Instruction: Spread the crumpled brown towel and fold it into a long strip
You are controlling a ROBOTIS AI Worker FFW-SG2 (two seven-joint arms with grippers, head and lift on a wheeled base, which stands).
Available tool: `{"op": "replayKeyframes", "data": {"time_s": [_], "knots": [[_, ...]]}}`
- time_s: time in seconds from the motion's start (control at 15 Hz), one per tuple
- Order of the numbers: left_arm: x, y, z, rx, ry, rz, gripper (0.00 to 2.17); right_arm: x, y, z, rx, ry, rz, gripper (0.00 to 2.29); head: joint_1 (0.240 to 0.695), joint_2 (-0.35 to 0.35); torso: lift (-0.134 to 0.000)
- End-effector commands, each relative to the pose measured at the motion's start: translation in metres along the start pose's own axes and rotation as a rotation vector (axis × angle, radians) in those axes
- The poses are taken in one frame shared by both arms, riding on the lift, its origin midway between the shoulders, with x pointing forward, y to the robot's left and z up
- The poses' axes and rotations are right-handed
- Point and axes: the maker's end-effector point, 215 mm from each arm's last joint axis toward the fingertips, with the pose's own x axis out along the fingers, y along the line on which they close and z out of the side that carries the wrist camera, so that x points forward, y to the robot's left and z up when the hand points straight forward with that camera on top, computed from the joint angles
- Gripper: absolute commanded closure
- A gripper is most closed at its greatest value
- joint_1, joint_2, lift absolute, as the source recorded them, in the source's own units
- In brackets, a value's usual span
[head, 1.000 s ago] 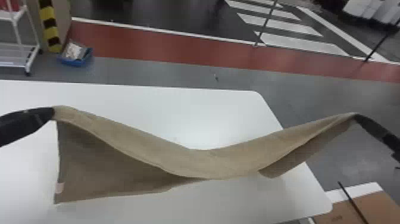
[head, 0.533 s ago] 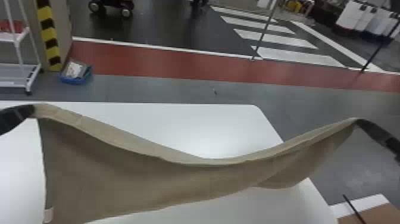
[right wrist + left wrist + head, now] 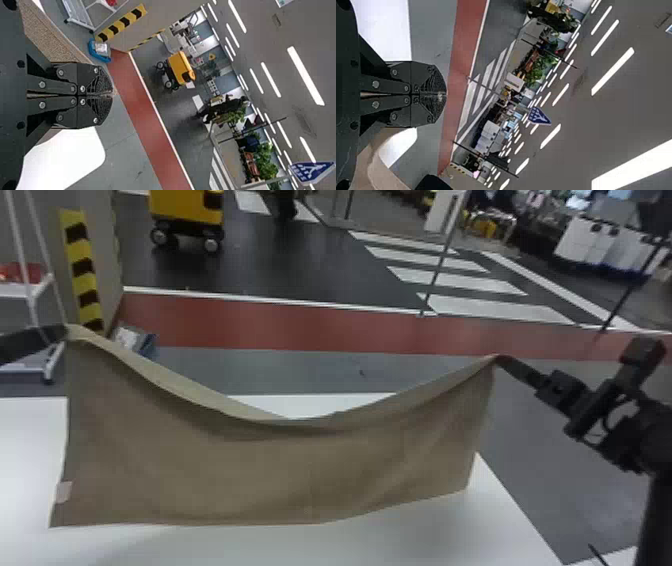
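The brown towel (image 3: 280, 470) hangs spread between both arms, its top edge sagging in the middle and its lower edge low over the table. At the towel's upper left corner is my left gripper (image 3: 64, 332), and at the upper right corner my right gripper (image 3: 499, 359); each is shut on its corner. In the left wrist view, the fingers of my left gripper (image 3: 443, 95) are pressed together, with some towel (image 3: 379, 170) beside them. Closed fingers also mark my right gripper (image 3: 111, 95) in the right wrist view, where the towel (image 3: 51, 33) runs alongside.
Under the towel lies the white table (image 3: 240, 547), its right edge slanting toward the front right. A white rack (image 3: 30, 290) stands at the left behind the table, near a blue bin (image 3: 146, 344) on the floor. A yellow wheeled cart (image 3: 185, 210) is farther back.
Both grippers have risen relative to the table with the towel held. The towel has dropped open from a twisted band into a broad hanging sheet. The head view has tilted up.
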Motion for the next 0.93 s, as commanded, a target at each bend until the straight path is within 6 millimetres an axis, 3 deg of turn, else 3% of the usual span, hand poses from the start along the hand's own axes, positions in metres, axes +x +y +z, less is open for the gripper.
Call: {"op": "replayKeyframes", "data": {"time_s": [0.0,0.13,0.2,0.27,0.33,0.47,0.53,0.73,0.8,0.87], "knots": [[0.034,0.021,0.037,0.031,-0.082,0.002,1.92,0.047,0.018,0.015,0.008,-0.041,0.047,1.51,0.494,-0.308,-0.123],[0.053,0.031,0.075,0.060,-0.162,-0.026,1.92,0.070,0.035,0.039,0.010,-0.115,0.122,1.51,0.449,-0.274,-0.123],[0.058,0.033,0.078,0.057,-0.160,-0.031,1.92,0.072,0.040,0.041,0.005,-0.120,0.131,1.51,0.407,-0.250,-0.123],[0.056,0.033,0.072,0.058,-0.149,-0.040,1.92,0.071,0.037,0.029,0.005,-0.100,0.135,1.51,0.389,-0.241,-0.123],[0.049,0.036,0.051,0.045,-0.123,-0.041,1.92,0.064,0.028,0.007,0.005,-0.068,0.136,1.51,0.376,-0.235,-0.123],[0.015,0.037,-0.001,0.019,-0.080,-0.029,1.92,0.034,0.003,-0.037,0.014,-0.011,0.132,1.51,0.378,-0.230,-0.123],[-0.005,0.037,-0.031,0.007,-0.045,-0.016,1.92,0.014,-0.012,-0.062,0.010,0.024,0.120,1.51,0.433,-0.236,-0.123],[-0.051,0.035,-0.119,-0.048,0.061,0.026,1.92,-0.041,-0.042,-0.126,0.025,0.115,0.119,1.51,0.543,-0.259,-0.123],[-0.060,0.034,-0.136,-0.062,0.083,0.033,1.92,-0.051,-0.046,-0.136,0.022,0.132,0.117,1.51,0.626,-0.277,-0.123],[-0.069,0.033,-0.154,-0.083,0.100,0.043,1.92,-0.062,-0.053,-0.144,0.029,0.143,0.112,1.51,0.659,-0.287,-0.123]]}}
